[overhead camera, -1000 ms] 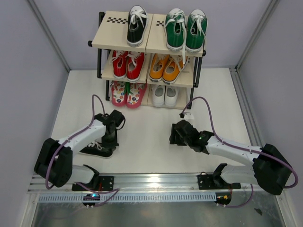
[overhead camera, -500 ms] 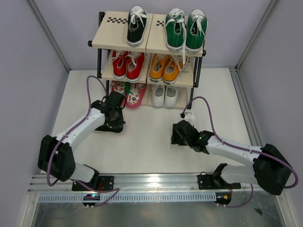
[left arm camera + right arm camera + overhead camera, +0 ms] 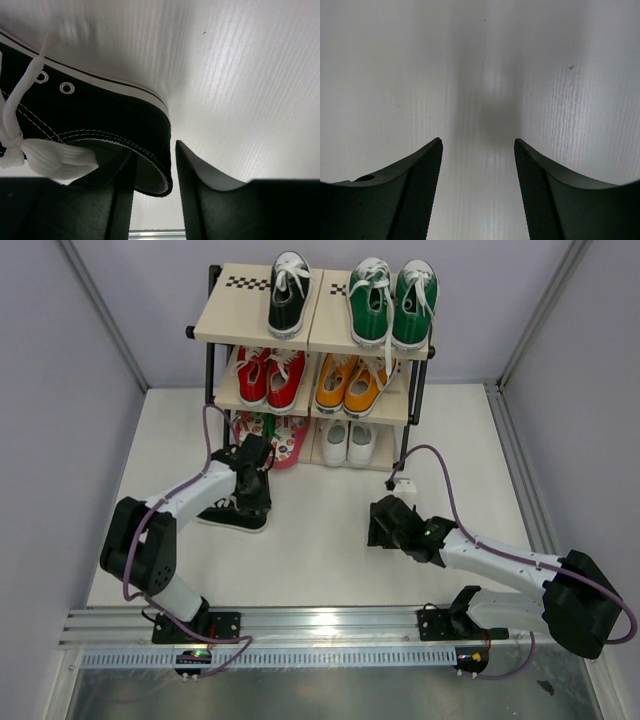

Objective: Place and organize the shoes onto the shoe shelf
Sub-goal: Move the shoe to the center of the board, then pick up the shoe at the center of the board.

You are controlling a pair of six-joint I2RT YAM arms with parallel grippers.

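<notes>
A black white-laced sneaker (image 3: 233,516) (image 3: 90,115) lies on the white floor in front of the shoe shelf (image 3: 240,320). My left gripper (image 3: 256,488) (image 3: 152,162) straddles its heel collar, one finger inside the shoe and one outside. The jaws are open, with a thin gap beside the outer finger (image 3: 200,185). The other black sneaker (image 3: 288,292) and the green pair (image 3: 392,302) stand on the top boards. Pink flip-flops (image 3: 272,438) and small white shoes (image 3: 348,442) sit on the bottom tier. My right gripper (image 3: 384,524) (image 3: 478,150) hovers open over bare floor.
A red pair (image 3: 270,376) and an orange pair (image 3: 352,384) fill the middle tier. The top-left board beside the single black sneaker is bare. Grey walls close in left and right, and a metal rail (image 3: 320,625) runs along the near edge.
My left gripper brought the black sneaker from the near left of the floor up toward the shelf, and its jaws have now loosened. The right arm has barely shifted.
</notes>
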